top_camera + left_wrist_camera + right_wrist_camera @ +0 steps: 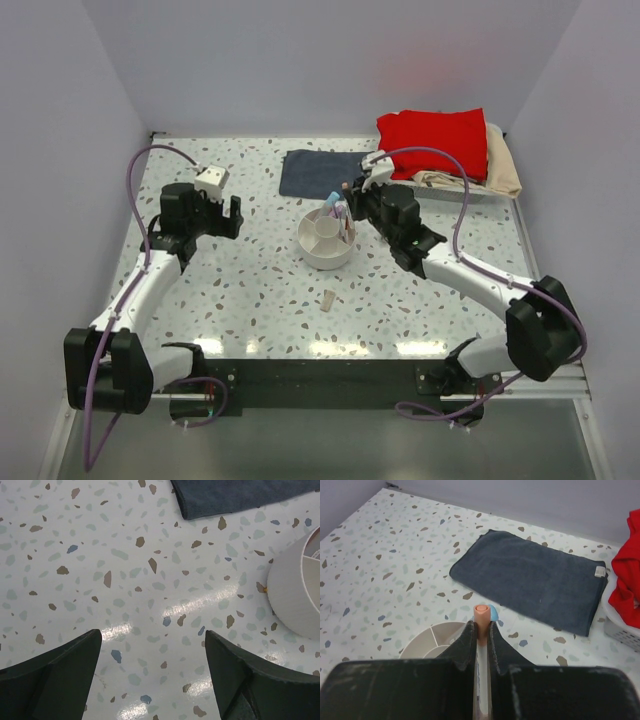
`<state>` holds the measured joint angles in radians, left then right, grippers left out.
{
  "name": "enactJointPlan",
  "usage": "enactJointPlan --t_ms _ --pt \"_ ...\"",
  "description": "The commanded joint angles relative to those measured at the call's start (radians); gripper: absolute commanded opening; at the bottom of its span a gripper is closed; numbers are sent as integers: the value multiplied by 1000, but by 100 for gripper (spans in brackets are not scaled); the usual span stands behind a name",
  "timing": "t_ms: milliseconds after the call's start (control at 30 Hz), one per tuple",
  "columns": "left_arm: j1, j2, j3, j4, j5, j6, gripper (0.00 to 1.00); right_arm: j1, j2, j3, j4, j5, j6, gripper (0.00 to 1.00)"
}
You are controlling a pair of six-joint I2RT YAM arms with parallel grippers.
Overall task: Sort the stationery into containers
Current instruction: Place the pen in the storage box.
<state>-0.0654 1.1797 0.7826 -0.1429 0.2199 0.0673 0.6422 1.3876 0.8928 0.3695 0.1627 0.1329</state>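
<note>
**Counter scene with two arms, a divided bowl and stationery**

Nearest the arm bases, a small beige block (328, 298) lies alone on the speckled counter (250, 290), just in front of the bowl. The round off-white bowl (312, 255) stands mid-counter, with compartments around a central cup. A blue-capped pen (333, 200) and pink items (344, 213) stand upright along its far side.

The left fingers (55, 675) are spread wide apart and hold nothing. They hang over bare counter to the left of the bowl, well apart from it.

The right fingers (462, 647) are clenched on a slim pink-tipped pen (481, 611) at the bowl's far right rim. Whether its lower end touches the bowl cannot be told.

Beyond the bowl lies a folded dark-blue cloth (312, 172). Farthest, at the right rear, a white basket (621, 631) holds a red cloth (432, 142) and a beige cloth (500, 165).
</note>
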Motion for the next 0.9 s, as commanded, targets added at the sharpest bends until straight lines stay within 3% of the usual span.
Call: enactJointPlan --t_ms 0,500,567,667,867 --pt "10 -8 38 -9 -7 39 89 4 28 44 140 -12 -3 0" --pt "16 15 40 6 -1 23 89 4 100 -2 189 -15 11 1" --pt "16 9 35 5 1 25 89 4 100 -14 184 -25 14 16" --pt "16 -2 24 8 1 22 89 5 87 -20 149 -23 22 32" --pt "16 -23 -3 31 4 6 89 5 9 -22 57 4 7 37"
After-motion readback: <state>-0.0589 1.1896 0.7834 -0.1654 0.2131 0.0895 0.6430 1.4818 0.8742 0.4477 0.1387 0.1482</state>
